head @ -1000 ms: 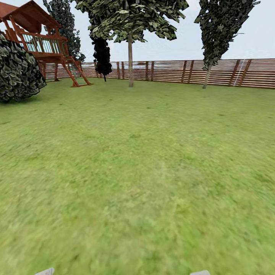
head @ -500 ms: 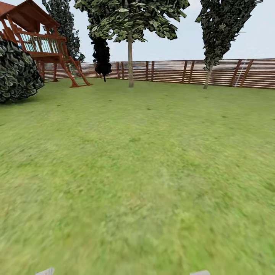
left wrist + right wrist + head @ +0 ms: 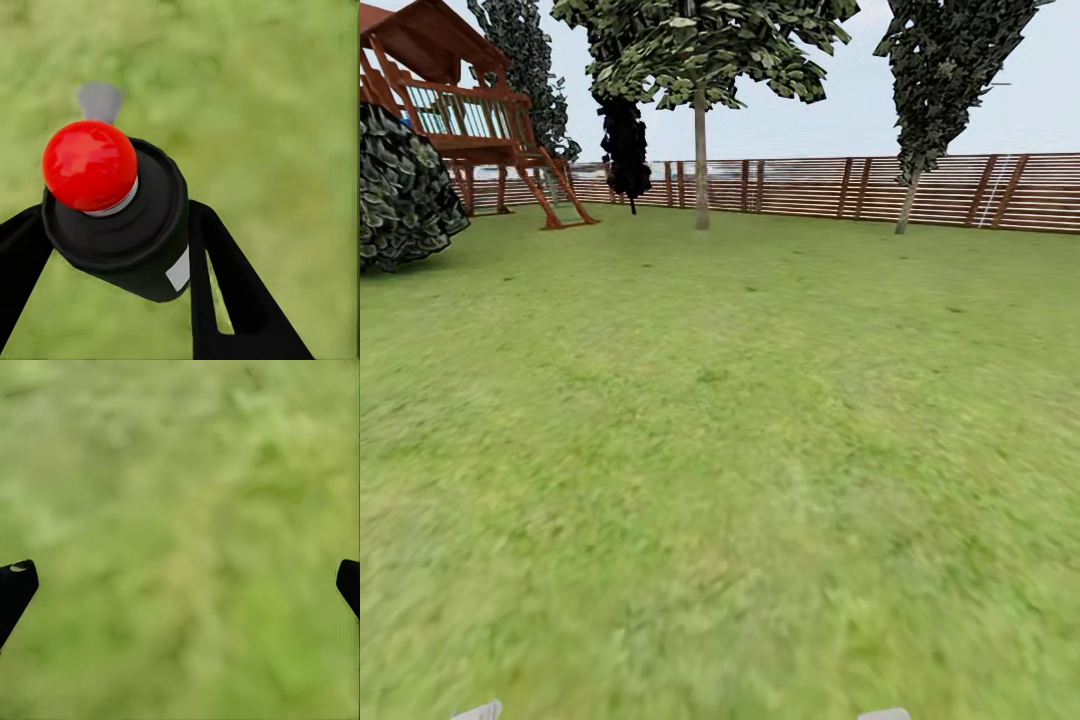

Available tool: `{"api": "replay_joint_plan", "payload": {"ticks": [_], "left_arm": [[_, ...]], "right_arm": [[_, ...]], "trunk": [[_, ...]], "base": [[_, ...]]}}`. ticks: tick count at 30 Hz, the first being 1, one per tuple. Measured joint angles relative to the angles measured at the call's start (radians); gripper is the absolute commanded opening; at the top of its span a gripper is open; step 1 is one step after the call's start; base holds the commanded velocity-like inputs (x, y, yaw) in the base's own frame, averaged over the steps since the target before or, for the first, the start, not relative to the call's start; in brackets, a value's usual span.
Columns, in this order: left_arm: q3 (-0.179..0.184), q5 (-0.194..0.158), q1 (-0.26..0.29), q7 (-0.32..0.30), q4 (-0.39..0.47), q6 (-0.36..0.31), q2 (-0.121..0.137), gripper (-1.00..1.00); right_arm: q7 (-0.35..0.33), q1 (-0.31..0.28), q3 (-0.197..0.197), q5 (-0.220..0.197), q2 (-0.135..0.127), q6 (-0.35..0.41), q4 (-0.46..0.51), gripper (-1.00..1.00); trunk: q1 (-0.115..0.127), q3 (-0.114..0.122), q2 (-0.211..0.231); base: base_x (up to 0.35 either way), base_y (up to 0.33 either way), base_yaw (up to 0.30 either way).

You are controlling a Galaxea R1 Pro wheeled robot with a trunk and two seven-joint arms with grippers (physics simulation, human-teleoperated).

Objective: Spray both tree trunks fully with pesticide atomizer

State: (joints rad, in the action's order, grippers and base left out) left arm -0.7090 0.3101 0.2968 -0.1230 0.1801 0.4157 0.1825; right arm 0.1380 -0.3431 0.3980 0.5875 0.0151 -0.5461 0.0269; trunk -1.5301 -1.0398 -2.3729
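Green lawn (image 3: 740, 450) with slatted brown fence (image 3: 960, 190); left jaws grip red-capped black pesticide atomizer (image 3: 120, 217), right jaws spread wide.

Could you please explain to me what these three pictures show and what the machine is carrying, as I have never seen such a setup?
These are simulator renders from a wheeled robot with two arms. The large picture comes from a camera on its head, looking over a green lawn toward a brown slatted fence, a slim tree trunk and a red-brown wooden play tower beside a dark bush. The other two come from cameras near each arm's jaws, looking down at the grass. In the left wrist picture, the left gripper is closed on a black can with a red ball on top, apparently the pesticide atomizer. In the right wrist picture, the right gripper is wide open and empty, with its black fingertips at the picture's edges.
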Motion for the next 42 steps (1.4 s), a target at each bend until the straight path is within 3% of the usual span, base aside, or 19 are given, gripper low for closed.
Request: {"api": "replay_joint_plan", "payload": {"ticks": [42], "left_arm": [[0.000, 0.000, 0.000, 0.000, 0.000, 0.000, 0.000, -1.00]], "right_arm": [[-0.001, 0.000, 0.000, 0.000, 0.000, 0.000, 0.000, 1.00]], "trunk": [[0.000, 0.000, 0.000]], "base": [[0.338, 0.000, 0.000]]}}
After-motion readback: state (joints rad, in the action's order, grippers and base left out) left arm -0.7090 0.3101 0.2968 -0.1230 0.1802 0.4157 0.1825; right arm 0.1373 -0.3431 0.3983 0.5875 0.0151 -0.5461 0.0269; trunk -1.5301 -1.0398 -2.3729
